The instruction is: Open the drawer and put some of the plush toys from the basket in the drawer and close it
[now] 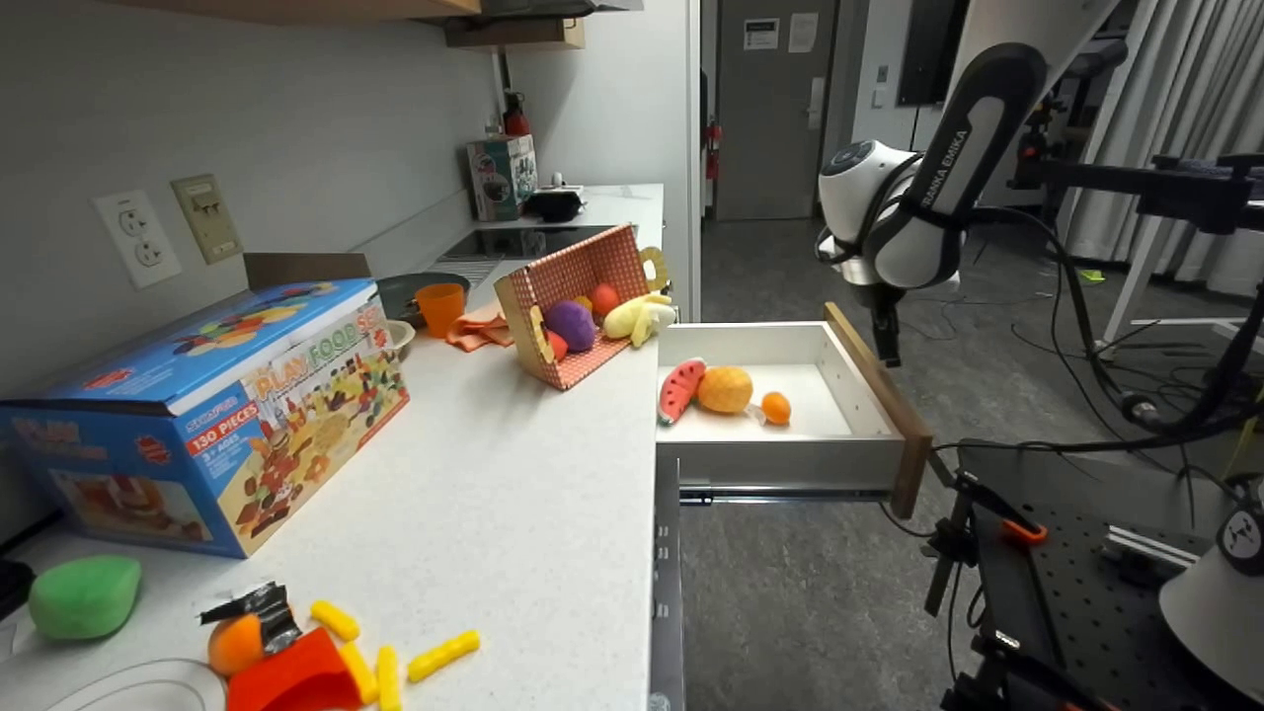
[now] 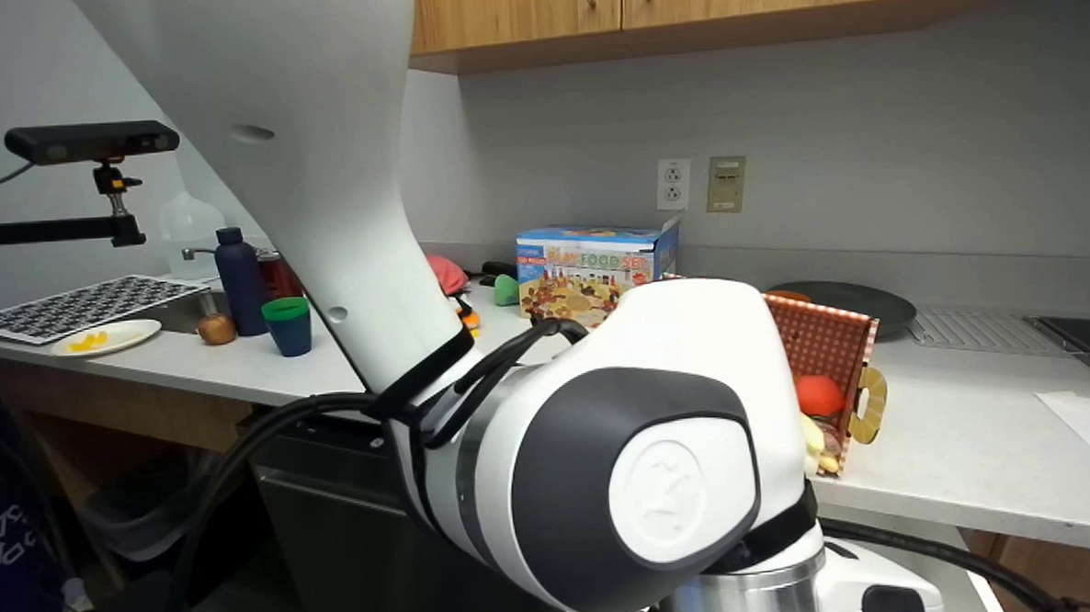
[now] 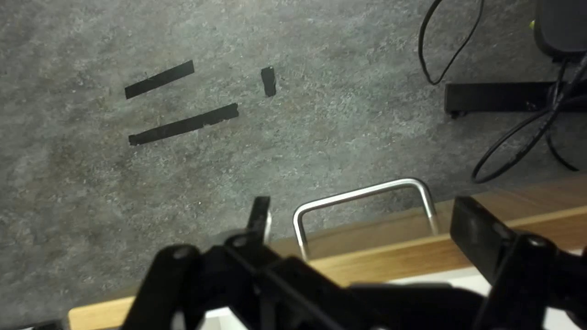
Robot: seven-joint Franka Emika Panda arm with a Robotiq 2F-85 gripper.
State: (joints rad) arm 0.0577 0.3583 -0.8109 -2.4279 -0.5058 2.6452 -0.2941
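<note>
The drawer (image 1: 805, 390) stands pulled out of the white cabinet. A watermelon-slice plush toy (image 1: 679, 392), a round yellow-orange one (image 1: 725, 389) and a small orange one (image 1: 776, 407) lie inside. The basket (image 1: 538, 363) is tipped on its side at the counter edge, holding a purple toy (image 1: 571, 325), red toys (image 1: 604, 298) and a yellow one (image 1: 640, 318); it also shows in an exterior view (image 2: 817, 331). My gripper (image 1: 886, 355) is just outside the drawer front, pointing down. In the wrist view my gripper (image 3: 363, 204) is open and empty above the metal handle (image 3: 357, 195).
A blue play food box (image 1: 197, 415), an orange cup (image 1: 440, 306) and a dark pan (image 2: 849, 306) stand on the counter (image 1: 513, 513). A green toy (image 1: 85, 596) and yellow sticks (image 1: 442, 656) lie nearer the camera. Cables (image 3: 509, 151) run over the floor.
</note>
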